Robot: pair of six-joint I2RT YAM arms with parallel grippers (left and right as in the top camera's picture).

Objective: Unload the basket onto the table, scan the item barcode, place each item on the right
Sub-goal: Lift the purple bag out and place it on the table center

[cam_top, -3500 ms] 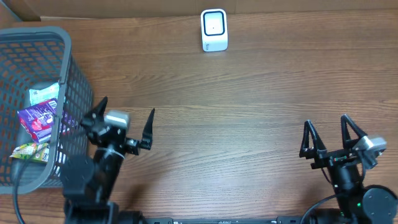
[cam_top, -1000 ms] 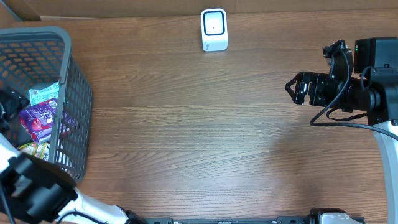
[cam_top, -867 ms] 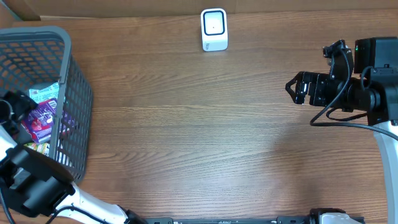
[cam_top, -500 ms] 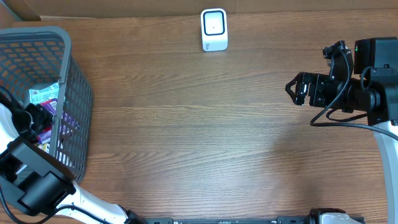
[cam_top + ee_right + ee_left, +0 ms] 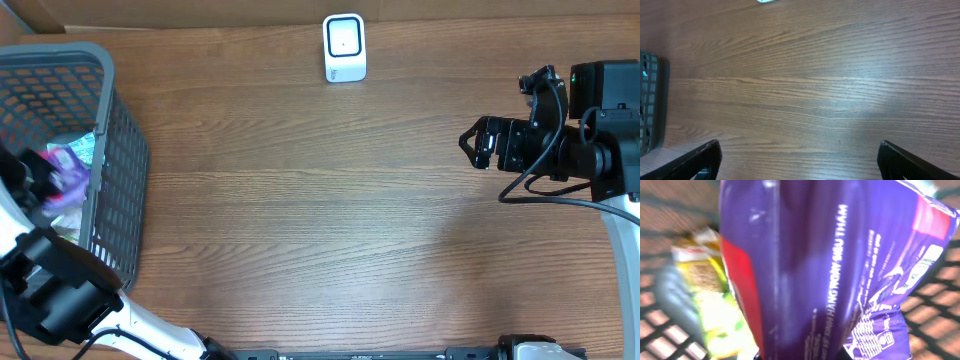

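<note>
The purple packet is inside the basket, clamped in the left gripper. It should be lifted straight up, clear of the rim, gripped firmly, and its barcode face then turned toward the scanner. The right gripper is spread wide and empty. Counted: one purple packet, one yellow-green packet, one basket, one scanner. One more packet, white-green, is in the basket.

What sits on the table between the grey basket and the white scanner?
Nothing: overhead, only bare wooden table lies between basket and scanner.
</note>
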